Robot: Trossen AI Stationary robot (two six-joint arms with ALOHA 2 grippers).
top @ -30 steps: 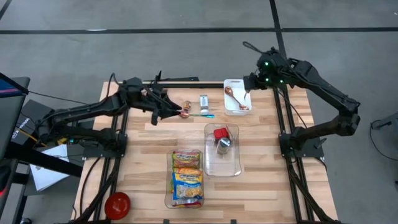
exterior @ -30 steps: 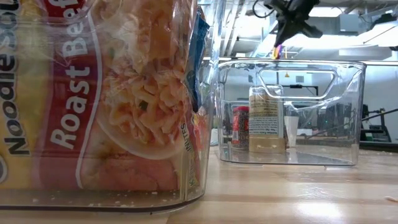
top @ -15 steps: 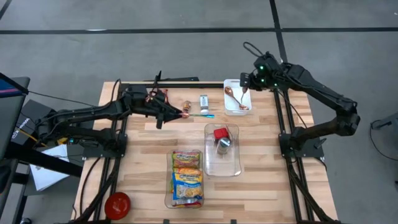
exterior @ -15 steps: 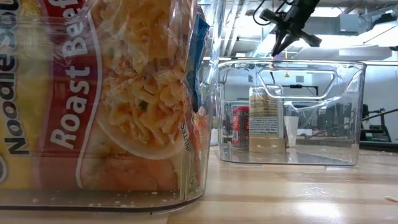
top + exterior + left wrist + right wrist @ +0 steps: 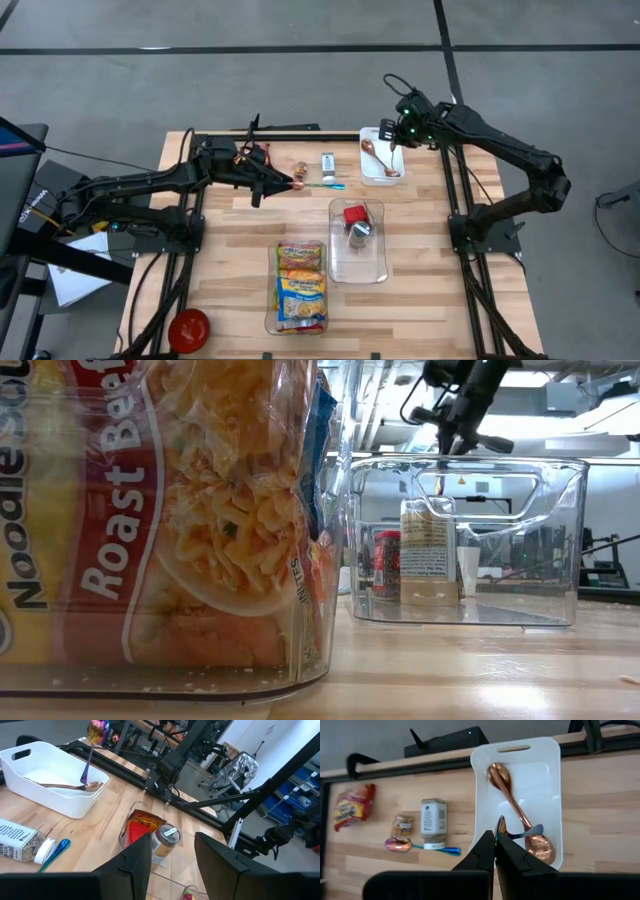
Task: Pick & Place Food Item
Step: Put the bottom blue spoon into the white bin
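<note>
My right gripper [image 5: 396,142] is over the white tray [image 5: 379,176] at the table's far right, shut on an iridescent spoon [image 5: 89,757]. It also shows in the low view [image 5: 447,442]. A copper spoon [image 5: 512,800] lies in the tray. My left gripper [image 5: 291,183] is open and empty, high above a second iridescent spoon [image 5: 420,846] that lies flat on the table. A spice jar [image 5: 434,820], a small brown packet [image 5: 402,826] and an orange snack bag [image 5: 355,805] lie on the table left of the tray. My right gripper pinches the iridescent spoon by its bowl end [image 5: 501,826] between its two fingers, which come from above and point down. The handle [image 5: 86,767] hangs below, slightly tilted, into the tray. Whether its tip [image 5: 82,780] touches the copper spoon, I cannot tell.
A clear bin [image 5: 358,268] with a red pack and a jar stands near the table's middle. A second clear bin [image 5: 272,322] holds noodle soup packs and fills the low view's left [image 5: 150,520]. A red bowl [image 5: 188,328] sits at the near left corner.
My right gripper has come down a little, over the white tray, still shut on the spoon that hangs below it. My left arm has shifted a little toward the near edge and then kept still.
</note>
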